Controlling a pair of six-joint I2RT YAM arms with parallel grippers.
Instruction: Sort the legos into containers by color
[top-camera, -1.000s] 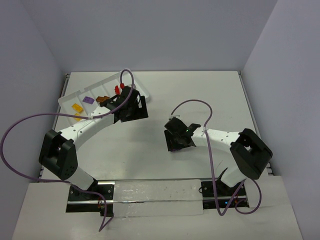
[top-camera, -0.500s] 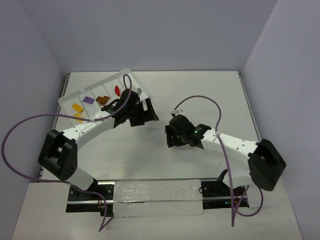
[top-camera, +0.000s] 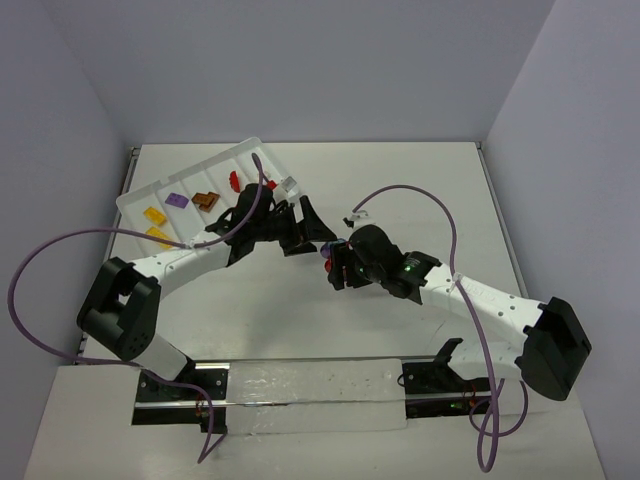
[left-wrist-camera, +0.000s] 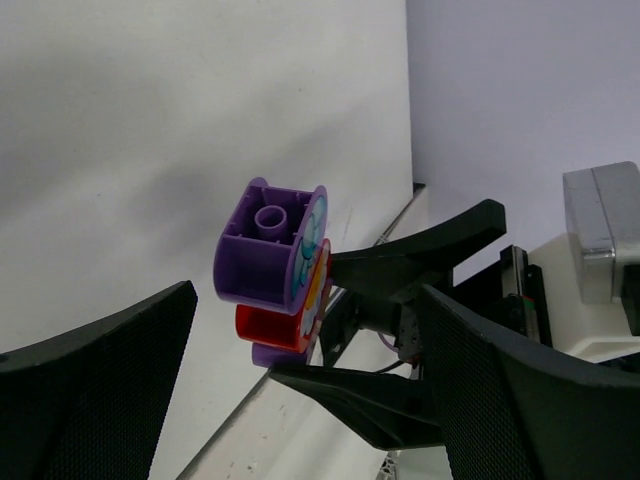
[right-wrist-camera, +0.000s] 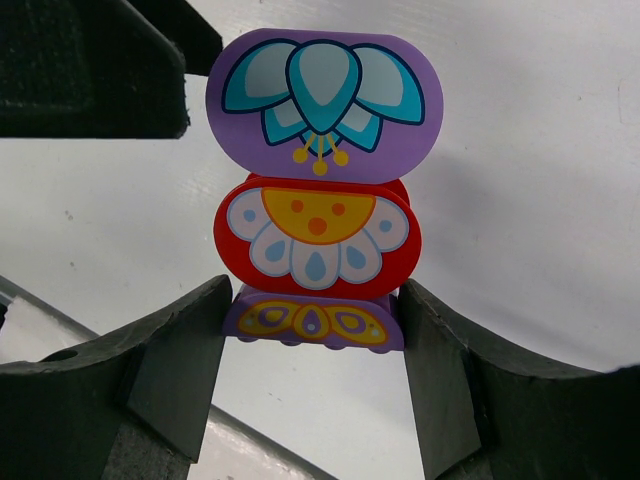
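My right gripper (right-wrist-camera: 312, 335) is shut on a small stack of three printed legos (right-wrist-camera: 317, 235): a purple one on top, a red one in the middle, a thin purple one at the bottom, which the jaws pinch. It holds the stack above the table (top-camera: 330, 255). My left gripper (top-camera: 308, 236) is open, and its fingers (left-wrist-camera: 95, 390) stand on either side of the stack (left-wrist-camera: 272, 265) without touching it. The white tray (top-camera: 140, 195) lies at the far left and holds yellow (top-camera: 155, 214), purple (top-camera: 178, 200), brown (top-camera: 207, 201) and red (top-camera: 233, 181) bricks in separate compartments.
My left wrist camera is by the tray's right end. White walls enclose the table on three sides. Purple cables (top-camera: 420, 195) loop over both arms.
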